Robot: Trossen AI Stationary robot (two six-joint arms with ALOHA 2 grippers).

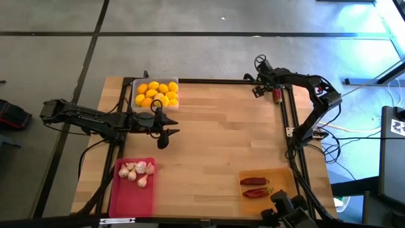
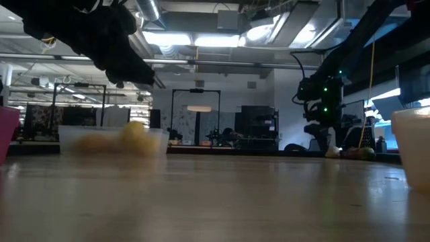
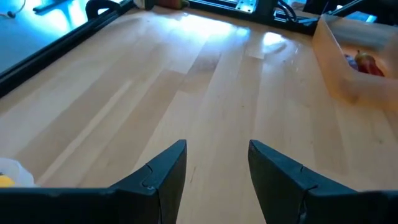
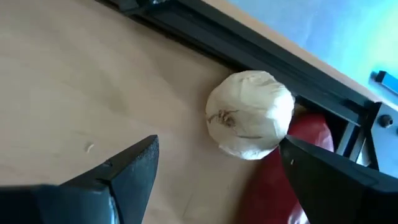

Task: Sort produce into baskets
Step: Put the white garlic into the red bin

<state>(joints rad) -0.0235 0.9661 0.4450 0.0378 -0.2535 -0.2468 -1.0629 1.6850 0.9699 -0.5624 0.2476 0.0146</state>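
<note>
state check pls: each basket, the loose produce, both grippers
clear basket: holds yellow fruits
pink basket: holds garlic bulbs
orange basket: holds two chili peppers
loose garlic bulb: on table, unsorted, beside red chili
left gripper: open, empty, over bare wood
right gripper: open wide, around loose garlic bulb, not closed

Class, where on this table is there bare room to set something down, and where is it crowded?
Free: the wide middle between the lemon tray, garlic tray and chili tray. Crowded: the far right corner, where the right gripper stands over a garlic bulb and a chili.
</note>
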